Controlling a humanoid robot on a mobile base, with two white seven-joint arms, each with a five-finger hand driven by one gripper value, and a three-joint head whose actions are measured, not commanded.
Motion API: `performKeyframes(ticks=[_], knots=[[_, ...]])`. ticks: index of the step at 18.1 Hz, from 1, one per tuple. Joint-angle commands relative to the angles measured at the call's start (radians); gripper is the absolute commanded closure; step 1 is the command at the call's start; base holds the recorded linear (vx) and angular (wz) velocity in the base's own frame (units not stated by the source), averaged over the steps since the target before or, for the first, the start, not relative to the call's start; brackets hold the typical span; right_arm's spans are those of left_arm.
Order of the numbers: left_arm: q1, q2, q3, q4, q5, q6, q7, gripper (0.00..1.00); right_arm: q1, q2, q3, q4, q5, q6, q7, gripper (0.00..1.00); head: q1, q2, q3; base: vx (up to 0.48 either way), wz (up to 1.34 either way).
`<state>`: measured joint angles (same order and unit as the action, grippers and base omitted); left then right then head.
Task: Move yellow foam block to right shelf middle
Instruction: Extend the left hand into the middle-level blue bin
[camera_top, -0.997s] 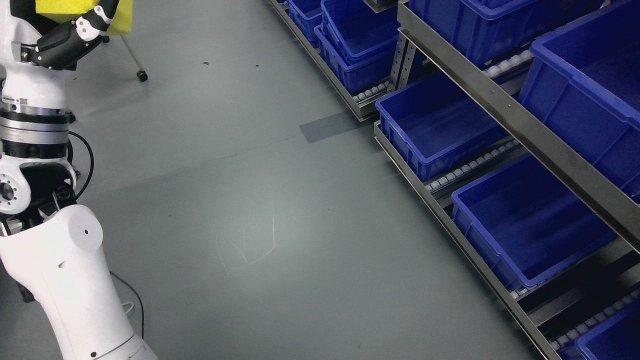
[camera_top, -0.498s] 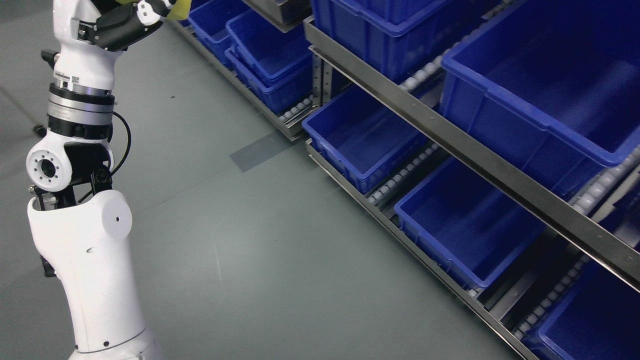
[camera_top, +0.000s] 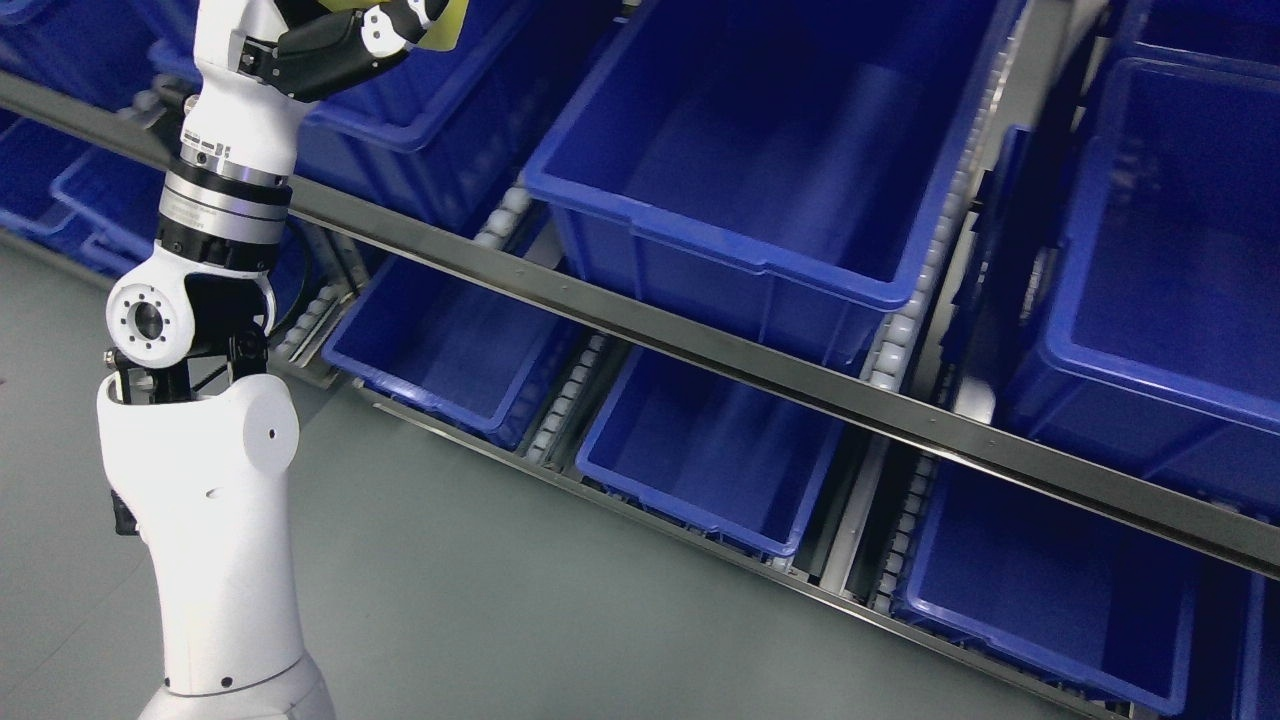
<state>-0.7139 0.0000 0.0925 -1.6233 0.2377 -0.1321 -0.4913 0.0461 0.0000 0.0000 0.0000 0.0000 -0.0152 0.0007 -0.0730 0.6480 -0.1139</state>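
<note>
At the top edge of the head view, above and to the left of the large middle bin (camera_top: 760, 170), only a corner of the yellow foam block (camera_top: 447, 18) is seen, most of it being cut off by the frame. It is gripped by the left hand (camera_top: 385, 28), whose dark fingers (camera_top: 325, 55) are curled against its underside; the right hand is not in view. The block is held clear of the bin, not yet over its opening. Left of the bin, the white left arm (camera_top: 215, 440) rises from the bottom edge. Below the bin's front wall a steel shelf rail (camera_top: 700, 345) runs across, and beneath that rail a lower row of empty blue bins (camera_top: 700, 450) is seen on roller tracks. A further bin (camera_top: 1180, 270) stands to the right of the middle bin.

The block is judged to be light and soft, so that it yields under pressure and is unlikely to be damaged by a drop. Its surface is probably grippy rather than slippery. It is best held across two opposite broad faces, with moderate squeeze, so that it is neither crushed nor allowed to pivot.
</note>
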Motion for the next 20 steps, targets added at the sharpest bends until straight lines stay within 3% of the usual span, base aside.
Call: performKeyframes(ticks=[1, 9, 13, 15, 18, 20], knots=[[-0.005, 0.017, -0.085, 0.003, 0.011, 0.051, 0.000, 1.00, 0.000, -0.017, -0.006, -0.017, 0.003, 0.000, -0.001, 0.00, 0.0000, 0.000, 0.000, 0.189, -0.76], [-0.123, 0.017, -0.111, 0.088, 0.040, 0.238, 0.078, 0.99, 0.000, -0.017, -0.008, -0.017, 0.002, 0.000, -0.001, 0.00, 0.0000, 0.000, 0.000, 0.140, -0.54], [-0.225, 0.017, -0.114, 0.196, 0.034, 0.553, 0.222, 0.84, 0.000, -0.017, -0.008, -0.017, 0.002, 0.000, -0.001, 0.00, 0.0000, 0.000, 0.000, 0.099, -0.32], [-0.280, 0.017, -0.103, 0.288, 0.031, 0.659, 0.316, 0.88, 0.000, -0.017, -0.006, -0.017, 0.003, 0.000, -0.001, 0.00, 0.0000, 0.000, 0.000, 0.079, -0.24], [-0.308, 0.017, -0.103, 0.405, 0.003, 0.707, 0.408, 0.96, 0.000, -0.017, -0.006, -0.017, 0.003, 0.000, -0.001, 0.00, 0.0000, 0.000, 0.000, 0.060, -0.17], [-0.309, 0.017, -0.117, 0.486, 0.008, 0.727, 0.427, 0.97, 0.000, -0.017, -0.008, -0.017, 0.002, 0.000, -0.001, 0.00, 0.0000, 0.000, 0.000, 0.032, -0.08]])
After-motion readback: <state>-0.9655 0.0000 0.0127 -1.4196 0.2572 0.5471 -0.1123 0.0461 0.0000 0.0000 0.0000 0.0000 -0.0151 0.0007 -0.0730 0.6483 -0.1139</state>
